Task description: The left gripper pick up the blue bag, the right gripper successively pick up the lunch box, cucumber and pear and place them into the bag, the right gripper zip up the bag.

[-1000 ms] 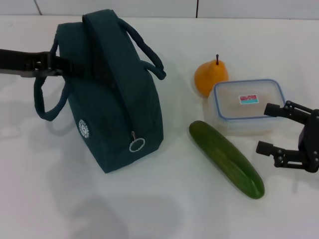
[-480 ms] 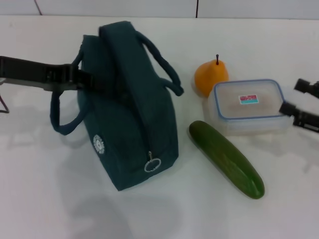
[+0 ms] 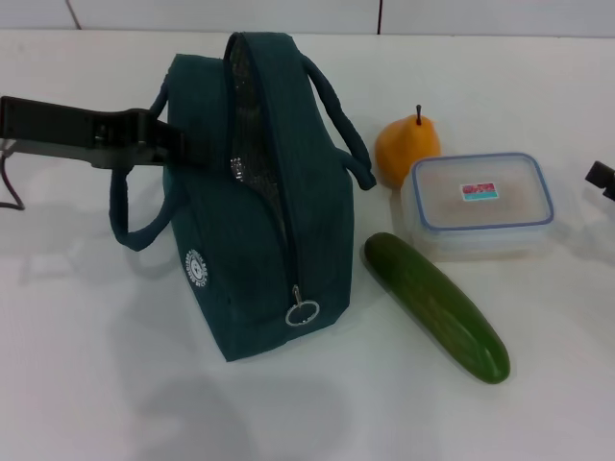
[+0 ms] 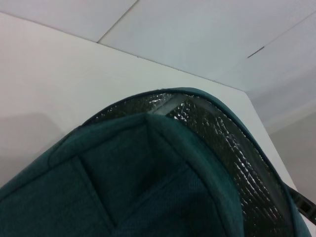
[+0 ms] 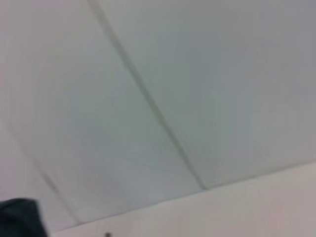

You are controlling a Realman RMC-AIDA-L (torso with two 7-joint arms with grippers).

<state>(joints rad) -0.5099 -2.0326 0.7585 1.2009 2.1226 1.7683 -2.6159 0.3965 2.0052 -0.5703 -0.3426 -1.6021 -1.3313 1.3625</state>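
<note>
- The left hand [image 3: 159,144] comes in from 9 o'clock and is clenched on the blue bag [image 3: 259,202], at its upper left side.
- The bag stands on the white tabletop [image 3: 96,365]; its top zipper is partly open and a silver lining [image 4: 222,133] shows inside.
- The pear [image 3: 405,147] is at 3 o'clock of the bag, touching the lunch box [image 3: 478,204].
- The cucumber [image 3: 437,307] lies at 5 o'clock of the bag, in front of the lunch box.
- The right hand [image 3: 602,179] is only a small black piece at the 3 o'clock edge; I cannot tell its state.
</note>
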